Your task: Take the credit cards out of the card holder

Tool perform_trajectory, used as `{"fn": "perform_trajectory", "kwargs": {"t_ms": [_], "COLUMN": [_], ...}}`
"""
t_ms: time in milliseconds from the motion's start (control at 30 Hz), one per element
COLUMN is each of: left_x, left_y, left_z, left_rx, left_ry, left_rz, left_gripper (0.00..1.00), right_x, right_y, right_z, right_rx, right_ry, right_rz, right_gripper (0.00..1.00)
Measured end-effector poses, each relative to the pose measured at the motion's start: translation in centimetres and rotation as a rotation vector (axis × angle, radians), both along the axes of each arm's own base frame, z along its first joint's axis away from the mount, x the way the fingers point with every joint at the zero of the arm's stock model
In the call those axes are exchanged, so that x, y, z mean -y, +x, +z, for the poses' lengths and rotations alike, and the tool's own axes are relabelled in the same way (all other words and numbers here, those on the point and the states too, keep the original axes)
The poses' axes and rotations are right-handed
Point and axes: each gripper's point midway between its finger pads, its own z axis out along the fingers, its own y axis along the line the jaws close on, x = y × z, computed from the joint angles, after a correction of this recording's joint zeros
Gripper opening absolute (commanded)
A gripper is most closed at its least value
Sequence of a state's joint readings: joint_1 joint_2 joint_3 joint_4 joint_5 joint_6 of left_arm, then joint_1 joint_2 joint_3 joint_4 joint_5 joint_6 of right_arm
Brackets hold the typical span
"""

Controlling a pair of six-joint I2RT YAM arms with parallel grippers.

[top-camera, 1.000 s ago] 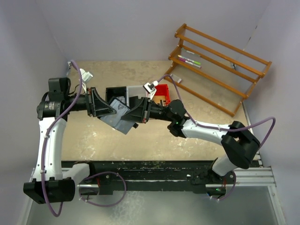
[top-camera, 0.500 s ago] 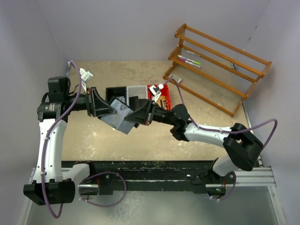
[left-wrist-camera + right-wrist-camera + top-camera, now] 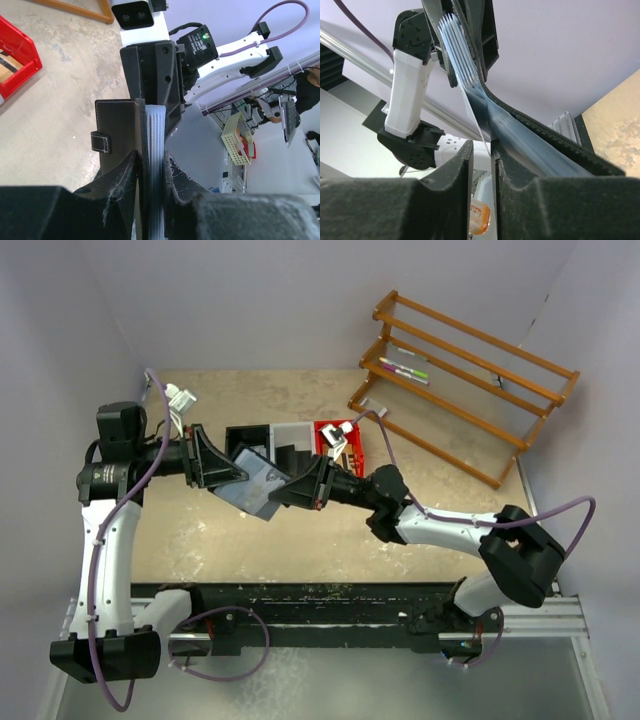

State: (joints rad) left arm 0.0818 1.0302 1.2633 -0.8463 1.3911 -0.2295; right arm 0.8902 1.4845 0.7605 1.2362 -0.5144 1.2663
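As the two arms met over the middle of the table (image 3: 200, 535), the card holder (image 3: 117, 131) hung in the air between them, off the surface and just on the near side of the joined trays (image 3: 345, 438). We saw the left gripper (image 3: 150, 167) reaching in from the left, its fingers (image 3: 125, 172) clamped on the lower end of the black wallet together with the stack of plastic sleeves (image 3: 155, 150) standing on edge inside it. The wallet's strap tab jutted out on its left face in the left wrist view. The right gripper (image 3: 483, 160) came in from the right, and its fingers (image 3: 455, 170) stood nearly together, with the thin edge of one grey-blue card pinched in the narrow gap. Beyond that pinch the plastic sleeves fanned out against the dark wall of the holder. A wooden rack (image 3: 470, 380) stood at the far right, with markers (image 3: 403, 370) lying on one shelf.
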Motion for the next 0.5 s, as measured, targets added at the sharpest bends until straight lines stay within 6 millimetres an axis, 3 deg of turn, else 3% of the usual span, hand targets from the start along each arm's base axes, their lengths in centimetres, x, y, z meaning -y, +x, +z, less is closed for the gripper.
{"fn": "perform_trajectory", "kwargs": {"t_ms": [133, 267, 333, 500], "left_x": [-0.1, -0.2, -0.2, -0.3], "left_y": [0.4, 0.6, 0.7, 1.1], "left_z": [-0.1, -0.2, -0.3, -0.7], "left_rx": [-0.001, -0.007, -0.009, -0.021], "left_ry": [0.015, 0.021, 0.024, 0.048], "left_rz": [0.026, 0.039, 0.043, 0.072], "left_gripper": [0.00, 0.00, 0.00, 0.00], "right_x": [0.1, -0.2, -0.4, -0.2], "right_y": [-0.1, 0.2, 0.3, 0.4], "right_z": [0.4, 1.1, 1.0, 1.0], "right_rx": [-0.002, 0.001, -0.008, -0.018], "right_ry": [0.017, 0.041, 0.042, 0.044], "right_rz": [0.005, 0.010, 0.012, 0.012], "right_gripper": [0.29, 0.06, 0.00, 0.00]}}
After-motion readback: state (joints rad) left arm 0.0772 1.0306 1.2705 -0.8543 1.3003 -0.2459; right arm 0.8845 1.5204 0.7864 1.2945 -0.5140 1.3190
